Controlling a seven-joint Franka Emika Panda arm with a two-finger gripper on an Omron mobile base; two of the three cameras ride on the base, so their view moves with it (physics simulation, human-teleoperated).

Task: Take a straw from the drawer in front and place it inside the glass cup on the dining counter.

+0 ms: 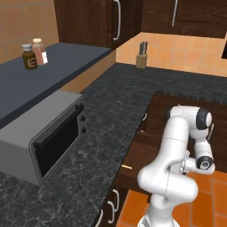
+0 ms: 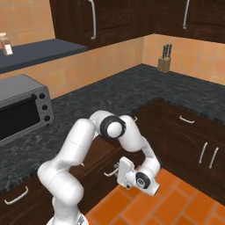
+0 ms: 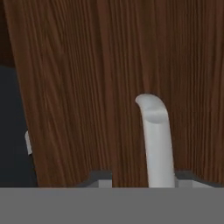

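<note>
The drawer (image 1: 142,153) stands pulled out from under the dark speckled counter, its lighter brown inside showing. A thin pale straw (image 1: 127,167) lies at the drawer's near left corner. In the hand view the dark wood drawer front (image 3: 78,87) is very close, and the curved silver handle (image 3: 155,140) rises between my fingertips. My gripper (image 3: 142,180) is open around that handle, with a gap on the left side. From the right, the gripper (image 2: 117,169) sits low at the drawer front (image 2: 99,154). The glass cup and the dining counter are out of view.
A grey toaster oven (image 1: 48,137) sits on the speckled counter (image 1: 115,102) to the left. A knife block (image 1: 142,57) stands in the far corner, and two jars (image 1: 33,55) on a raised ledge. Cabinet doors with handles (image 2: 206,154) line the right; orange floor tiles (image 2: 145,206) lie below.
</note>
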